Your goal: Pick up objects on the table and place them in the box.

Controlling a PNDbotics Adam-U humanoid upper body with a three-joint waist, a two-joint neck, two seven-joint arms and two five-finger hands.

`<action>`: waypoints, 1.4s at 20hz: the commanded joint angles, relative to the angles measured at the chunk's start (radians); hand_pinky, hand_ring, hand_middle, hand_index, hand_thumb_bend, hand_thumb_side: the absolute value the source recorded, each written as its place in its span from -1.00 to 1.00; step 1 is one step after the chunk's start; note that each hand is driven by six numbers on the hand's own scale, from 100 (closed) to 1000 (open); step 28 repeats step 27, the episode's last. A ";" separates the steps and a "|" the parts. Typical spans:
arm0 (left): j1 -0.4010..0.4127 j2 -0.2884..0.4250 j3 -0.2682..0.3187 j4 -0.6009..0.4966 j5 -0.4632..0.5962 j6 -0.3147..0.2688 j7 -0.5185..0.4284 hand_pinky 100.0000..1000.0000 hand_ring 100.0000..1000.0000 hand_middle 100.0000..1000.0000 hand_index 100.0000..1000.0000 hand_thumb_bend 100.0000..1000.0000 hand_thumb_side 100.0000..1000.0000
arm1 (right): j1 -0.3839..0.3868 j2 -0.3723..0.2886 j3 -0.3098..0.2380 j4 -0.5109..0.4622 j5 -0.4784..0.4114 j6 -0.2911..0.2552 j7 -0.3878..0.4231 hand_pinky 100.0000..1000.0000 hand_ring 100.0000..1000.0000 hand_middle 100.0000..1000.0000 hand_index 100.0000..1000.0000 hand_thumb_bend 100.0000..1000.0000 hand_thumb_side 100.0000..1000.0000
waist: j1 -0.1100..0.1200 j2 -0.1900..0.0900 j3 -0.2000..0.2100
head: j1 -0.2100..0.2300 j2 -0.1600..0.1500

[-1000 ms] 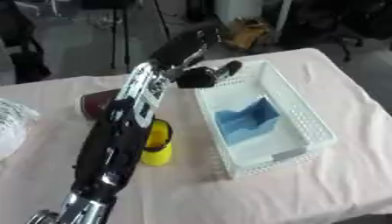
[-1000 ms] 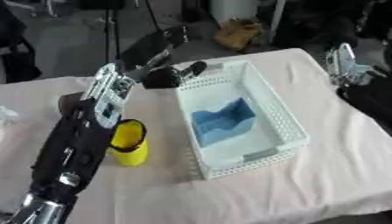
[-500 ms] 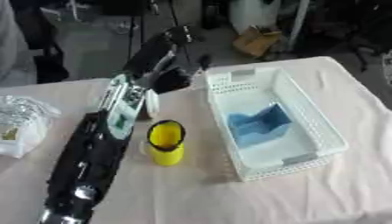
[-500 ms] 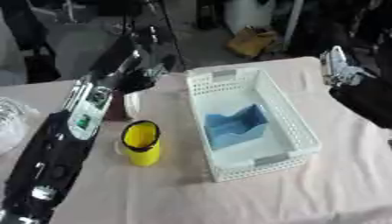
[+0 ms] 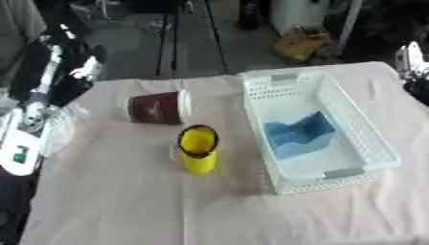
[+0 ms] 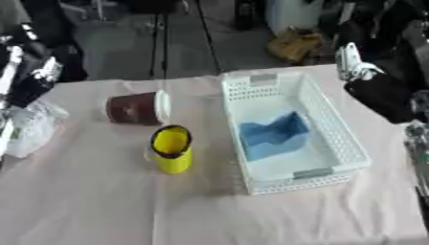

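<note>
- Lying on its side on the tabletop: dark red paper cup, just behind upright yellow mug.
- White basket right of both, holding only stiff blue holder.
- Left hand and right hand off at the edges; fingers' state impossible to tell.
- Best approached from above, clear of the mug.

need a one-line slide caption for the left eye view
White plastic basket holding a stiff blue holder, beside an upright yellow mug and a dark red paper cup on its side.
</note>
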 commanded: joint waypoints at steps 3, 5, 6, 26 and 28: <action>0.093 -0.031 0.095 0.001 0.083 0.079 0.056 -0.06 0.30 0.47 0.61 -0.41 0.93 | 0.007 -0.029 -0.024 0.002 0.013 0.006 -0.021 0.08 0.22 0.55 0.72 -1.00 -0.24 | -0.008 -0.016 0.060 | -0.010 0.010; 0.142 -0.043 0.133 -0.030 0.113 0.109 0.045 -0.06 0.30 0.47 0.62 -0.42 0.91 | 0.010 -0.028 -0.021 0.004 0.013 0.005 -0.021 0.08 0.22 0.55 0.72 -1.00 -0.24 | -0.009 -0.021 0.063 | -0.006 0.014; 0.167 -0.046 0.140 -0.051 0.128 0.124 0.034 -0.06 0.30 0.47 0.62 -0.42 0.91 | 0.012 -0.028 -0.019 0.006 0.012 0.005 -0.020 0.08 0.22 0.55 0.72 -1.00 -0.24 | -0.010 -0.024 0.061 | -0.004 0.017; 0.421 -0.053 0.110 -0.483 0.449 0.336 -0.017 -0.04 0.26 0.46 0.61 -0.41 0.93 | 0.017 -0.016 -0.017 0.027 0.016 0.012 -0.030 0.08 0.22 0.55 0.72 -1.00 -0.23 | -0.011 -0.043 0.052 | 0.013 0.040; 0.422 -0.050 0.110 -0.485 0.466 0.331 -0.019 -0.04 0.26 0.46 0.61 -0.41 0.93 | 0.017 -0.016 -0.017 0.028 0.016 0.013 -0.031 0.08 0.22 0.55 0.72 -1.00 -0.23 | -0.011 -0.043 0.053 | 0.012 0.040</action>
